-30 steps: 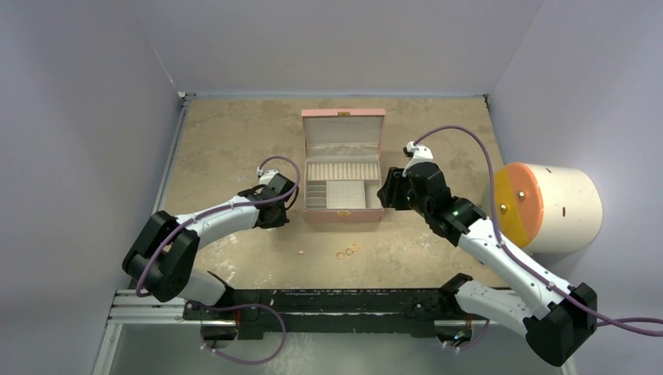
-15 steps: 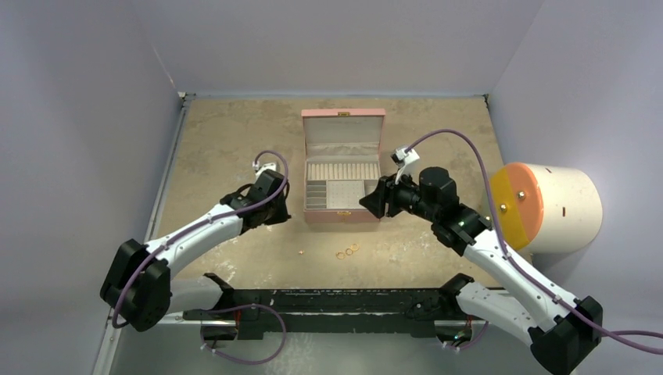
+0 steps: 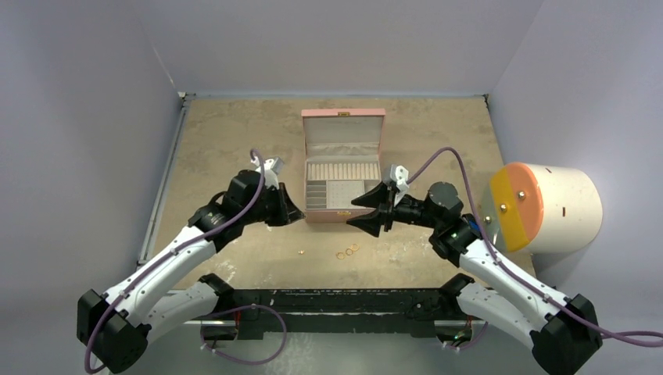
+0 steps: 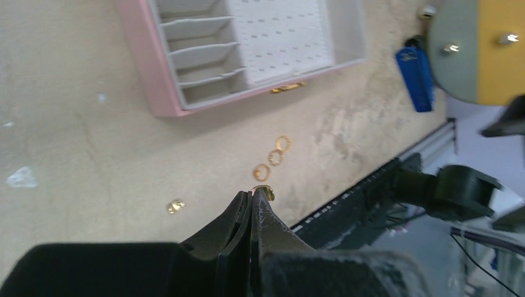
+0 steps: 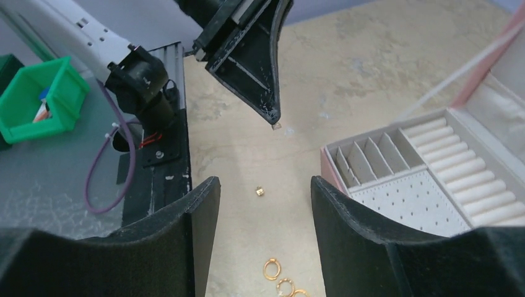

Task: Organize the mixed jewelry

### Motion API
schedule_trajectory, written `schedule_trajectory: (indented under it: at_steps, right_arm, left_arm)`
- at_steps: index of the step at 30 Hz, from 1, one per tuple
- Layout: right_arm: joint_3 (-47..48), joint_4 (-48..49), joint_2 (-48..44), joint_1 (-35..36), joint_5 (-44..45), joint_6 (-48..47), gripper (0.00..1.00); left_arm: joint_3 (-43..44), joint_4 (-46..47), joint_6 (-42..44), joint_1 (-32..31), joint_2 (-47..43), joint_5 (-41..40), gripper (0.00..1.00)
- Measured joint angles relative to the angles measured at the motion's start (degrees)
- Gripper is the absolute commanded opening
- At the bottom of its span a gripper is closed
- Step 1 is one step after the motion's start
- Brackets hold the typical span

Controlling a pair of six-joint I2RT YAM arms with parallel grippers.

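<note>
Rings (image 3: pixel 347 251) lie before pink box (image 3: pixel 343 160); left pincer (image 4: pixel 255 197) pinches gold piece (image 4: pixel 264 189), perhaps a stud; right pincer (image 5: pixel 265 185) gapes.

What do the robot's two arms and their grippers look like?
Both have white tubular links between chunky black joints: left arm, right arm. A purple cable runs along each. The left gripper and right gripper have matte black, wedge-shaped fingers tapering to narrow tips.

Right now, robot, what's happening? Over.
Left gripper shut on gold bit. Right gripper open, empty. Three rings, one stud loose outside box. Nothing in the way.
</note>
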Motion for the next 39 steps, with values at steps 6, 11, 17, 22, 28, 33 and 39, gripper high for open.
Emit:
schedule_trajectory:
  at_steps: [6,11,17,22,28,33,39]
  right_arm:
    - [-7.17,20.65,1.70,0.15,-5.55,-1.77,0.58]
    - [-7.85,31.17,4.42,2.89,-6.38,-5.73,0.59]
    - [-7.34,32.89,5.77,8.24,-5.35,-13.75,0.59]
    - [-6.43,33.29,5.84,9.01,-3.37,-17.73,0.58]
    - [-5.16,35.58,7.28,9.01,-2.08,-18.58,0.53]
    - [-4.35,35.89,7.65,9.01,-1.55,-18.14,0.52]
    - [-2.69,35.89,8.11,9.01,-2.08,-17.03,0.46]
  left_arm:
    - [0.00,6.45,-3.30,0.00,-3.56,9.92,0.00]
    - [-0.68,14.97,-9.49,0.00,-5.53,15.08,0.00]
    - [-2.64,23.69,-15.69,0.00,-7.85,17.90,0.00]
    - [-3.04,28.79,-19.23,0.00,-7.87,20.17,0.00]
    - [-4.20,31.80,-21.07,0.00,-8.02,21.90,0.00]
    - [-4.61,32.11,-20.98,0.00,-9.16,22.64,0.00]
    - [-4.61,32.68,-20.94,0.00,-9.62,23.45,0.00]
